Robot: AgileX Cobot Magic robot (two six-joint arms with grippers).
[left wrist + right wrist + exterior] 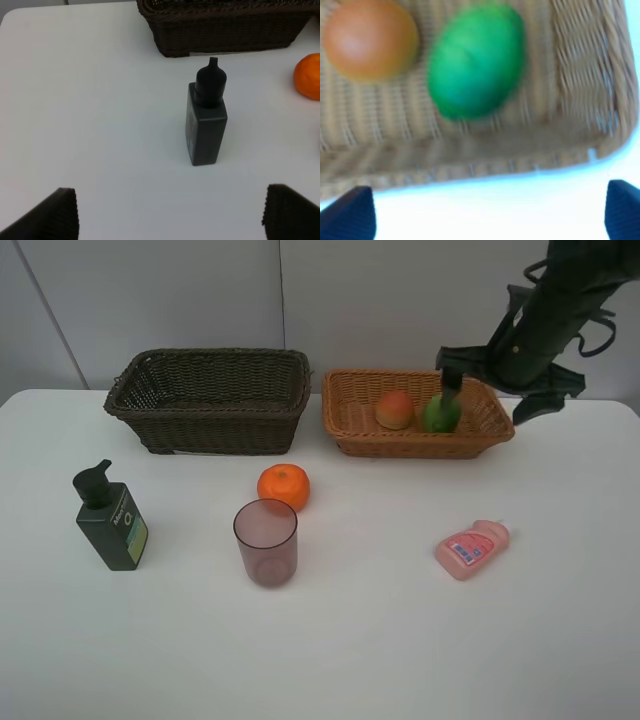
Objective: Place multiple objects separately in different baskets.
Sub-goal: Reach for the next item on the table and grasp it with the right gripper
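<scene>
We count two baskets: one dark brown basket and one light tan basket. We count three fruits: one peach and one green fruit, both just beneath the right gripper, and one tangerine well apart from it. We count two bottles: one dark green pump bottle just ahead of the left gripper, and one pink bottle away from both grippers. We count one cup.

Woven tan basket; green fruit.
</scene>
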